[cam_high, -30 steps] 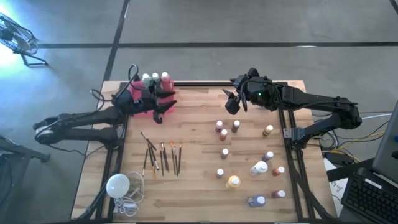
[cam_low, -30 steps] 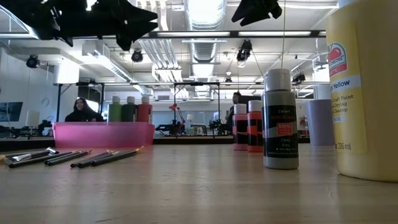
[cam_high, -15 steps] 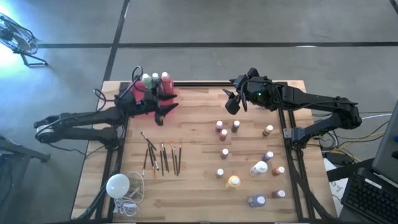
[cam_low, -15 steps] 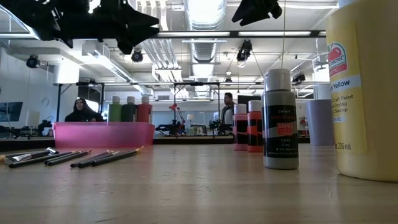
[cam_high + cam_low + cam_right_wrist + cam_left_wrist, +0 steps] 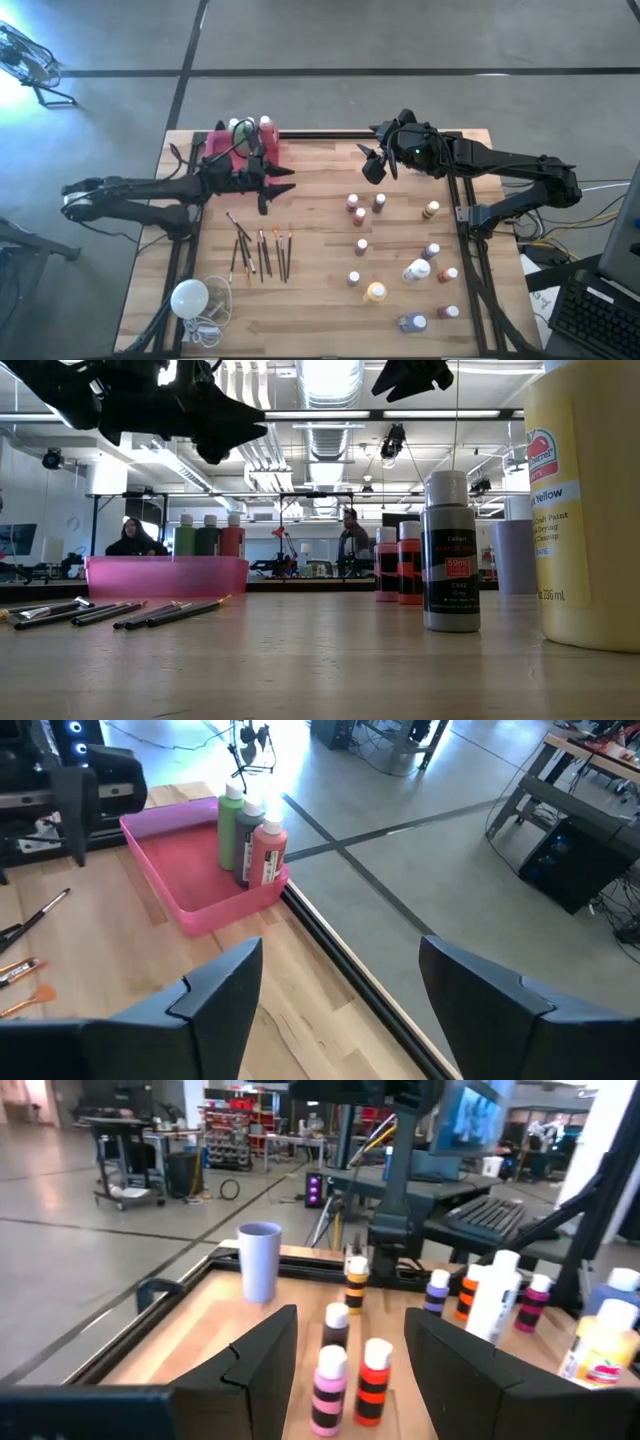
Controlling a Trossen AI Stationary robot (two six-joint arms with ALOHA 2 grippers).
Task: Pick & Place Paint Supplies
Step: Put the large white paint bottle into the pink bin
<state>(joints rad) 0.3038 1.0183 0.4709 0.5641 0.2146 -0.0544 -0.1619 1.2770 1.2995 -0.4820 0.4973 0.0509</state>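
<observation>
The left gripper point(image 5: 272, 187) hangs above the wooden table point(image 5: 320, 300) with its fingers point(image 5: 262, 1370) parted wide and nothing between them. It sits at the near edge of the pink tray point(image 5: 222, 152) and above the upper end of the paintbrushes point(image 5: 260, 253). Ahead of those fingers, in the left wrist view, stand a pink-labelled bottle point(image 5: 329, 1391) and a red-labelled bottle point(image 5: 372, 1382), both clear of the pads, with a lavender cup point(image 5: 259, 1261) farther off.

The right gripper point(image 5: 378, 162) hovers near the table's far edge, its fingers point(image 5: 220, 998) likewise spread and empty, above and apart from the nearest loose bottles point(image 5: 366, 203).

Three bottles point(image 5: 208, 534) stand upright in the pink tray: green, dark green and red, all white-capped. At least six thin brushes lie side by side on the table's left half, just beyond a white round bulb point(image 5: 189, 296) with its cord. Twelve small bottles are scattered over the right half, among them a yellow one point(image 5: 375, 292) and a larger white one point(image 5: 416, 270). A person point(image 5: 349, 538) stands in the room behind.
</observation>
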